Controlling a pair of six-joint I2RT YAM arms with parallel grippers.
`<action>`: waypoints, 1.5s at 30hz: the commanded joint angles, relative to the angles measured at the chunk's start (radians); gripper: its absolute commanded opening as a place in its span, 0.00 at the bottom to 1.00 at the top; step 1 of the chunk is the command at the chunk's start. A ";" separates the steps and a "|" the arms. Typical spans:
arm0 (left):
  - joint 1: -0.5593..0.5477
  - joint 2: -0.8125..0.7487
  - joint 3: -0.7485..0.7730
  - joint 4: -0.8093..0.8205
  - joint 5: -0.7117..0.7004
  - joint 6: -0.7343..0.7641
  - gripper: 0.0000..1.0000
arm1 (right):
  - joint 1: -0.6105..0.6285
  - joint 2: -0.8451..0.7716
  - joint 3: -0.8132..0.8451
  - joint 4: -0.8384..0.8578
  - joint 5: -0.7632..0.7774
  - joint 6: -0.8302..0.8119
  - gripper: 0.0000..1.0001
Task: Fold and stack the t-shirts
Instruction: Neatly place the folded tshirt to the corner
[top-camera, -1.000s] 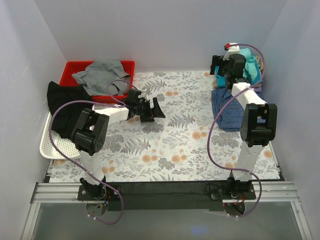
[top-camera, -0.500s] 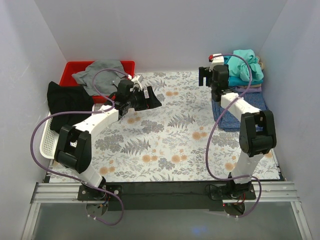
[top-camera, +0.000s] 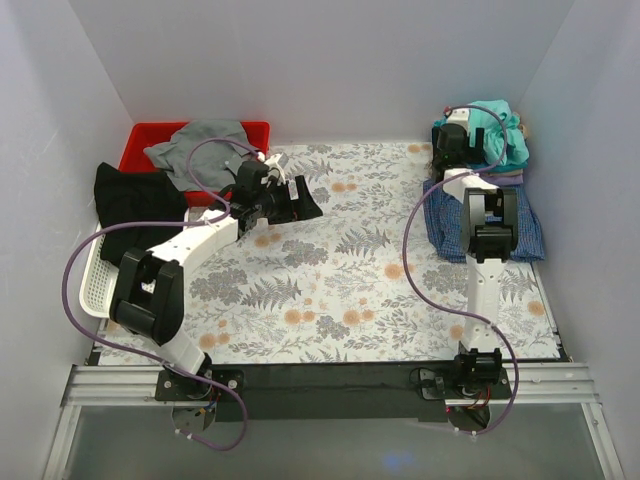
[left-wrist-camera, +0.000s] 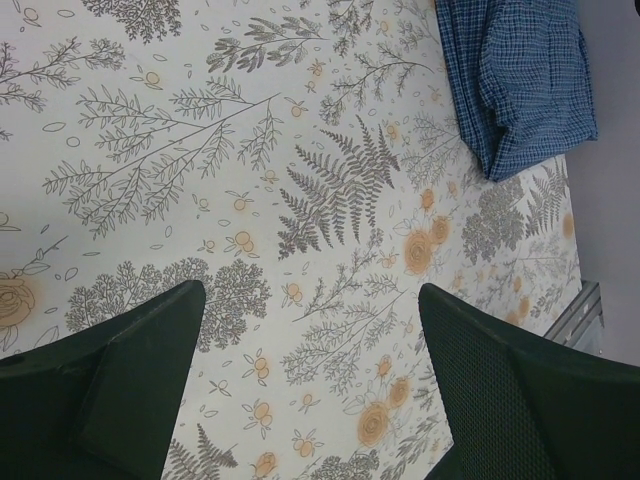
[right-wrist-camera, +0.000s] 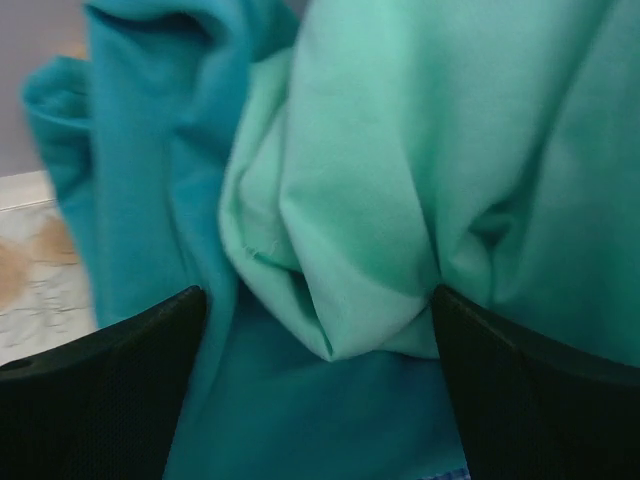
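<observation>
A pile of t-shirts sits at the back right. The mint-green tee (top-camera: 497, 122) is on top, crumpled, with a teal-blue shirt (top-camera: 490, 160) under it and a blue check shirt (top-camera: 450, 228) spread in front. My right gripper (top-camera: 468, 138) is open at the pile's left side. In the right wrist view its open fingers (right-wrist-camera: 110, 370) flank a fold of the mint-green tee (right-wrist-camera: 400, 180), and the teal-blue shirt (right-wrist-camera: 140, 190) lies beside and below. My left gripper (top-camera: 300, 200) is open and empty above the floral table. In the left wrist view (left-wrist-camera: 310, 390) it frames bare table, with the blue check shirt (left-wrist-camera: 520, 80) far off.
A red bin (top-camera: 145, 140) at the back left holds a grey garment (top-camera: 200, 145). A black garment (top-camera: 135, 200) lies over a white basket (top-camera: 92, 290) at the left edge. White walls close in the back and both sides.
My right gripper pulled left away from the pile, then swung back against it. My left arm lifted, then stayed almost still.
</observation>
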 joint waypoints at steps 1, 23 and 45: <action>0.006 0.018 0.034 -0.011 -0.022 0.029 0.87 | -0.058 -0.095 -0.093 0.144 0.106 -0.022 0.98; 0.006 0.092 0.025 0.030 0.054 0.012 0.88 | -0.107 -0.358 -0.387 0.447 0.161 -0.118 0.98; 0.006 0.150 0.000 0.075 0.110 0.003 0.88 | -0.076 -0.249 -0.316 0.446 0.209 -0.174 0.98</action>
